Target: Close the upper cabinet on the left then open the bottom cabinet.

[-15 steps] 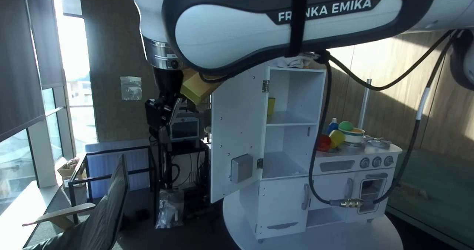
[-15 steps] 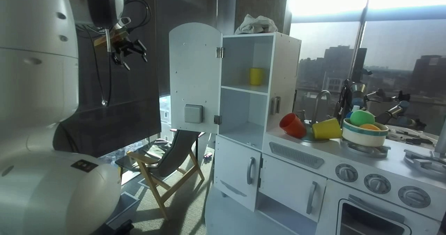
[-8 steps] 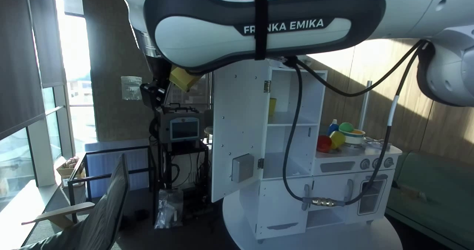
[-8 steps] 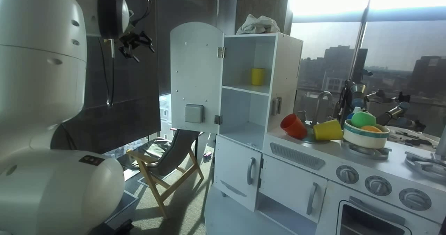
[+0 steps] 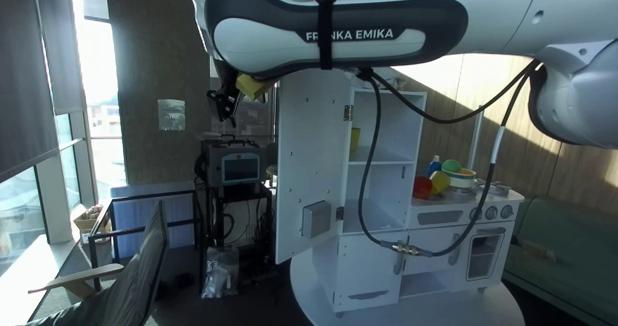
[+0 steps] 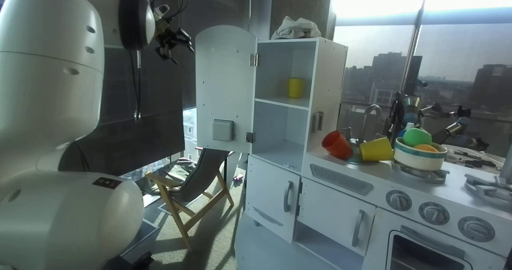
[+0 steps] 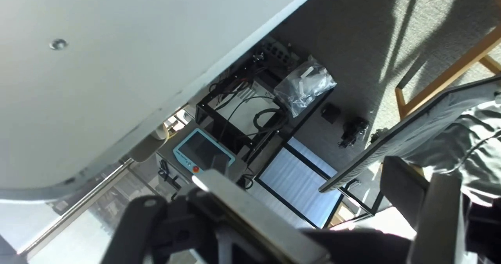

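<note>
The upper cabinet's tall white door [image 5: 309, 162] stands wide open, swung out to the left, in both exterior views [image 6: 224, 86]. Its inner face with the grey panel shows. In the wrist view a large part of this door [image 7: 98, 80] fills the upper left. The bottom cabinet's short white door [image 5: 367, 268] is shut below it; its grey upright handle [image 6: 287, 196] is at the right edge. My gripper [image 6: 183, 56] is open and empty, beside the upper part of the open door, apparently not touching it. In the wrist view its fingers [image 7: 309, 174] are spread with nothing between.
The upper shelf holds a yellow cup [image 6: 295, 88]. A cloth [image 6: 296, 28] lies on top of the unit. The oven unit [image 6: 400, 182] with cups and a pot [image 6: 420, 158] stands to the right. A chair [image 6: 204, 174] and equipment cart [image 5: 236, 171] stand beyond the door.
My gripper has risen and, in an exterior view, moved right toward the open door. The arm's forearm and hanging cable have shifted. Neither cabinet door has moved.
</note>
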